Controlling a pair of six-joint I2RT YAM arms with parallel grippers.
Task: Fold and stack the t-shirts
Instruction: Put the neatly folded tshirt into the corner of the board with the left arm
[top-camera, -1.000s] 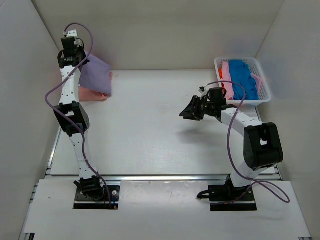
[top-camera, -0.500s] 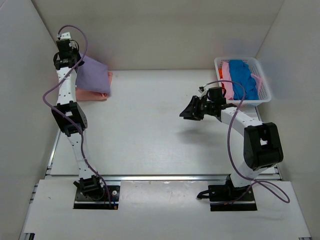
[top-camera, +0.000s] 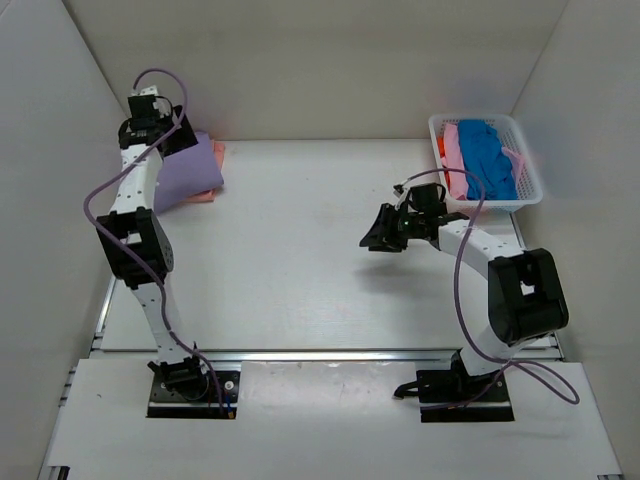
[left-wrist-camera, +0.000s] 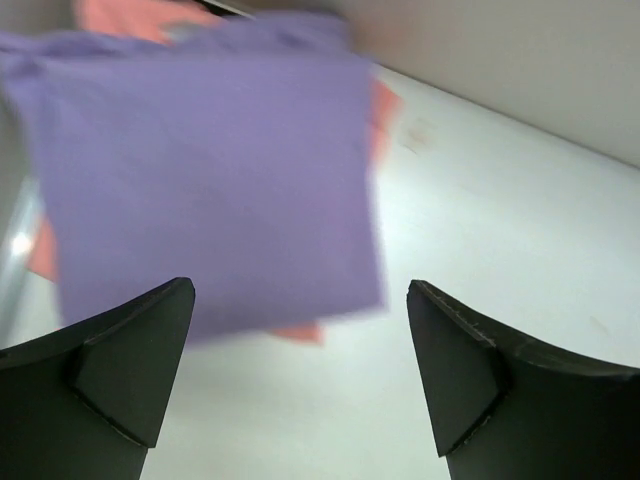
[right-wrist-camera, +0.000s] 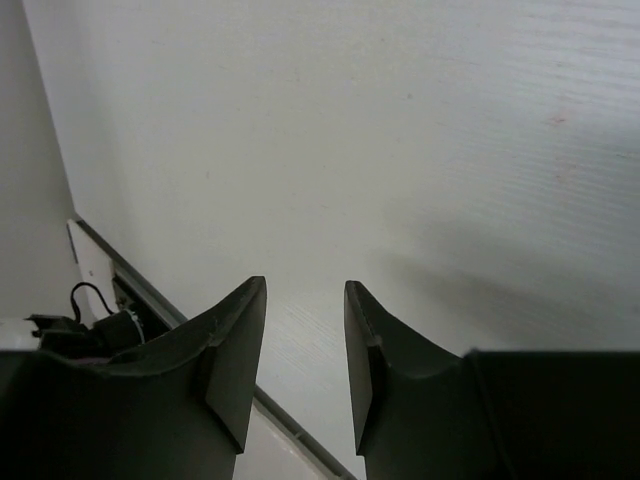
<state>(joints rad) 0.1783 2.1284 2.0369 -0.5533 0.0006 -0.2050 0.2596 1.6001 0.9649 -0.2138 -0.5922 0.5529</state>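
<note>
The left gripper (left-wrist-camera: 298, 290) has just released; the lavender t-shirt (left-wrist-camera: 200, 170) now lies beneath its wide jaws, upon the salmon-pink t-shirt (left-wrist-camera: 135, 14). The right gripper (right-wrist-camera: 305, 290) hovers half-spread, empty.

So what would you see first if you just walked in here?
The big purple t-shirt, folded over a salmon-pink one in the far left corner, with the left gripper open above it. Then the white basket at the far right, with a bright blue shirt in it.
</note>
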